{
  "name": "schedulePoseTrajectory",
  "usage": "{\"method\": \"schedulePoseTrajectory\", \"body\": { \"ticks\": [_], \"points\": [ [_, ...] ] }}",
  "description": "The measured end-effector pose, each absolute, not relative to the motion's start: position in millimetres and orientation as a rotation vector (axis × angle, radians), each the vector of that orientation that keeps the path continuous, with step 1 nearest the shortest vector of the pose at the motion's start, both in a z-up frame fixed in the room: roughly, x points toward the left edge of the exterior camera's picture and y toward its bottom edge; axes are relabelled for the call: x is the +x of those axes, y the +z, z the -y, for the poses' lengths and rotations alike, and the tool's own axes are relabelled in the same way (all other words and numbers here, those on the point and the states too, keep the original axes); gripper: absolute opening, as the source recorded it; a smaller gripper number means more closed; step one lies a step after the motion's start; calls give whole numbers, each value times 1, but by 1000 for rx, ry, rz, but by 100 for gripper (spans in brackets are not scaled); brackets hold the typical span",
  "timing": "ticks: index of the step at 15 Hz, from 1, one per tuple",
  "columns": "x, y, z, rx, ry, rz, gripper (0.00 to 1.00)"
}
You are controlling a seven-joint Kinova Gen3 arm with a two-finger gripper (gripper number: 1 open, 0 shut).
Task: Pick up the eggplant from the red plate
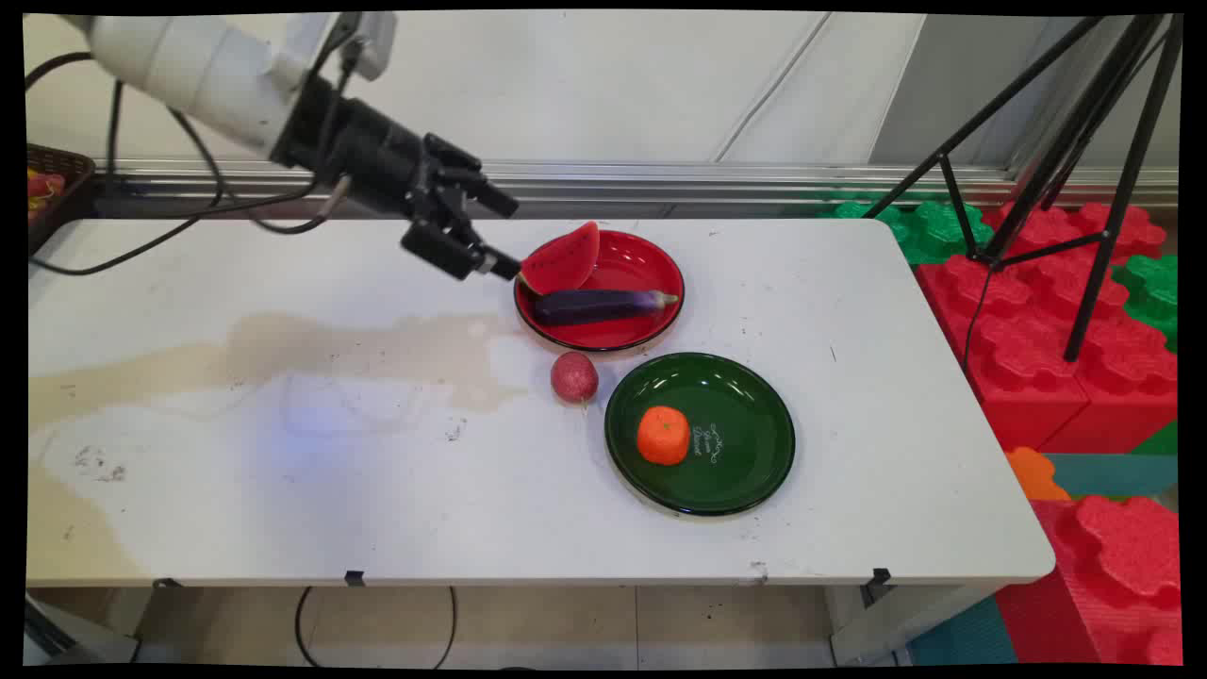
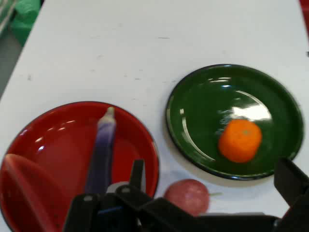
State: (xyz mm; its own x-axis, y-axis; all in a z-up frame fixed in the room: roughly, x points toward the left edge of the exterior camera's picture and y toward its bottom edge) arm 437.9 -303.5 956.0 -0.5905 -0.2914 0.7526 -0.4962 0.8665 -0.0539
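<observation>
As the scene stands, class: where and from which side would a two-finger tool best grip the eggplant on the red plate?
Probably its thick middle, from above. The eggplant lies flat and long across the red plate, so fingers can close across its narrow width. The watermelon slice crowds its blunt end; the stem end tapers thin.

The white table (image 1: 849, 311) carries a red plate (image 1: 651, 264), a green plate (image 1: 754, 415) and a reddish radish (image 1: 574, 376).

Glossy red plate (image 1: 651, 269), green plate (image 1: 754, 415)
</observation>
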Motion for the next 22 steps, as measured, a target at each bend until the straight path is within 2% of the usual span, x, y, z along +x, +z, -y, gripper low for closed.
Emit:
{"method": "schedulePoseTrajectory", "body": {
  "ticks": [9,22],
  "points": [
    [422,938,370,577,435,2295,100],
    [394,864,462,595,475,2480,100]
  ]
}}
